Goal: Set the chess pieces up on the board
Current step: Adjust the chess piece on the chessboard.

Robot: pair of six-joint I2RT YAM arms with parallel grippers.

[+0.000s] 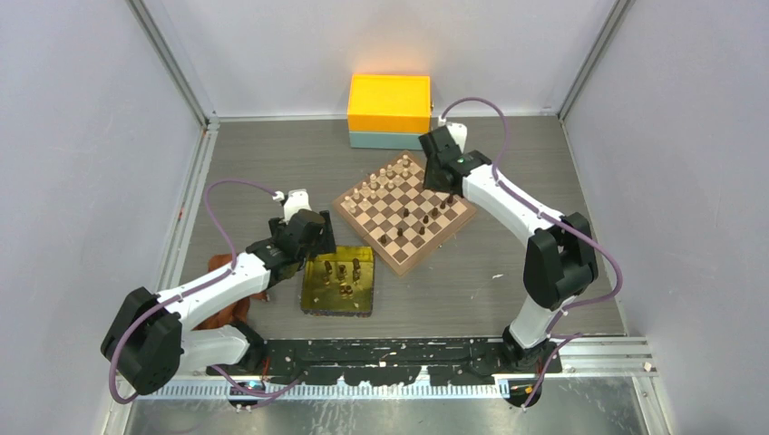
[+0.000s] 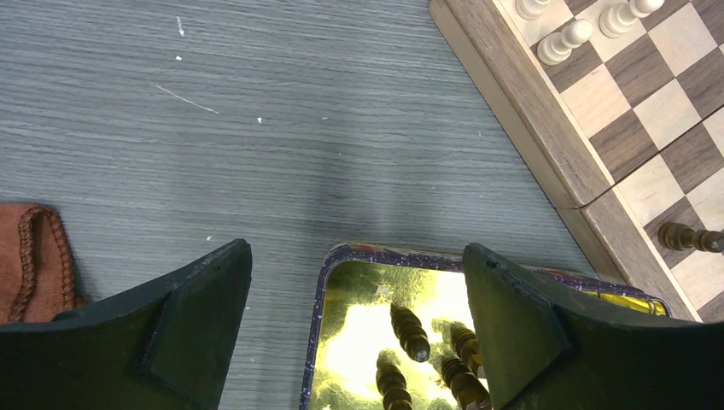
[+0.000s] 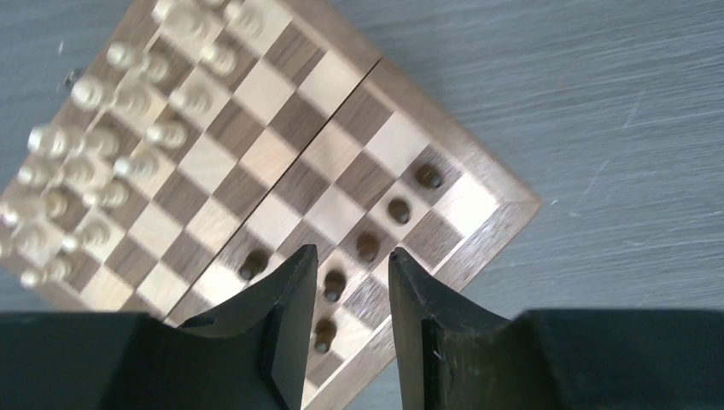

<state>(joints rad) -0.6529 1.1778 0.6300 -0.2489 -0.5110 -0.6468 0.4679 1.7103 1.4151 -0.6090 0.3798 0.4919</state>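
The board [image 1: 397, 207] lies angled at mid-table. Pale pieces [image 1: 381, 181] fill its far-left side and dark chess pieces [image 1: 426, 217] stand along its near-right side. My right gripper [image 3: 350, 256] hovers over that dark row, open, with nothing between its fingers. Dark pieces [image 3: 334, 284] stand on the squares below the gap. My left gripper [image 2: 356, 252] is open above the far-left corner of a gold tray [image 2: 323, 290]. Several dark pieces [image 2: 410, 333] show on the tray under the gap. From above, the left gripper [image 1: 317, 237] sits at the tray's [image 1: 313, 306] far edge.
An orange box [image 1: 389, 102] sits stacked on a teal box [image 1: 385, 140] behind the board. A brown leather pouch [image 2: 30, 256] lies left of the tray, under the left arm. Grey walls close in the table on three sides.
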